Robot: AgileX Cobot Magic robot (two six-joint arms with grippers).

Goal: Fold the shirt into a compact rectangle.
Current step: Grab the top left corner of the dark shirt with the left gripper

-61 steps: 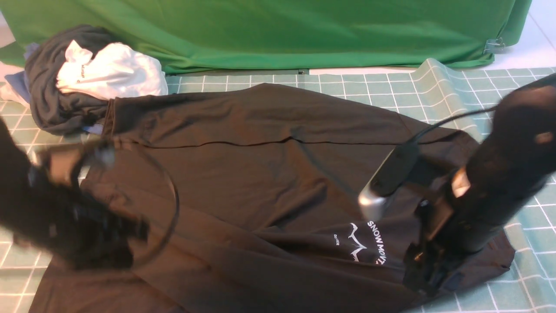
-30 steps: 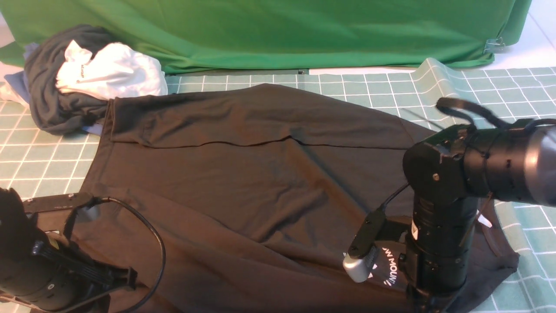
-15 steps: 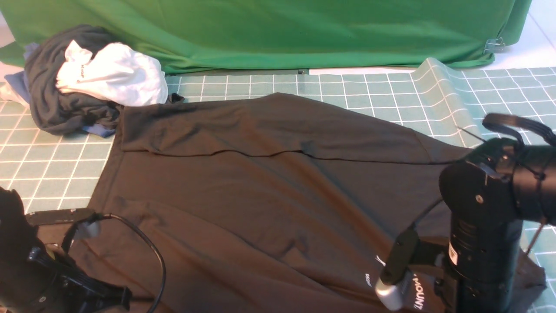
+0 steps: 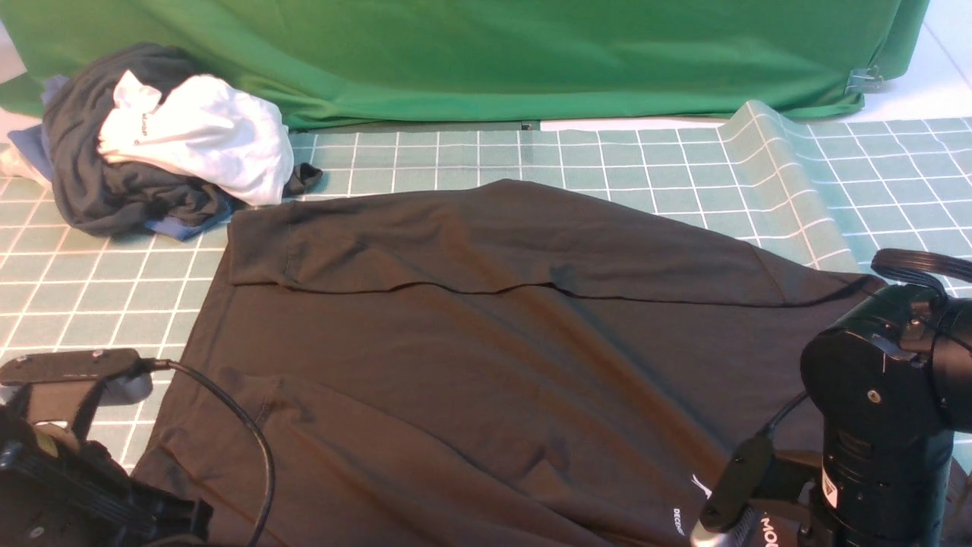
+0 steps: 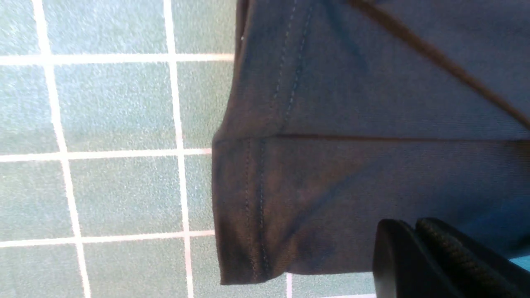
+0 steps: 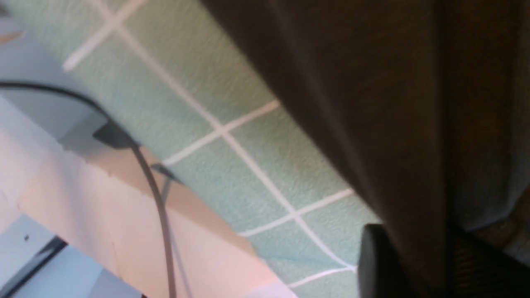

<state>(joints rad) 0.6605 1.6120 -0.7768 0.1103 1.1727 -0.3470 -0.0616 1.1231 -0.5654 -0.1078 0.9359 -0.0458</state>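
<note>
The black shirt (image 4: 486, 342) lies spread on the checked mat (image 4: 607, 152), one sleeve folded across its far side. Its white chest print (image 4: 699, 516) shows beside my right arm (image 4: 881, 425). Both grippers are below the front view's edge. In the left wrist view my left gripper (image 5: 414, 225) is shut and empty, just above the shirt (image 5: 352, 103) near a stitched hem corner. In the right wrist view my right gripper (image 6: 418, 248) has its jaws parted, and a fold of the shirt (image 6: 393, 103) hangs between them near the mat's edge.
A dark grey and white clothes pile (image 4: 152, 152) sits at the far left, just clear of the shirt. The green cloth (image 4: 486, 53) hangs along the back. The mat has a raised ridge (image 4: 767, 152) at the far right. My left arm (image 4: 61, 471) and its cable lie at the near left.
Both arms drew back toward me and dragged the shirt nearer and to the right, away from the clothes pile. The right jaws went from wide open to slightly parted.
</note>
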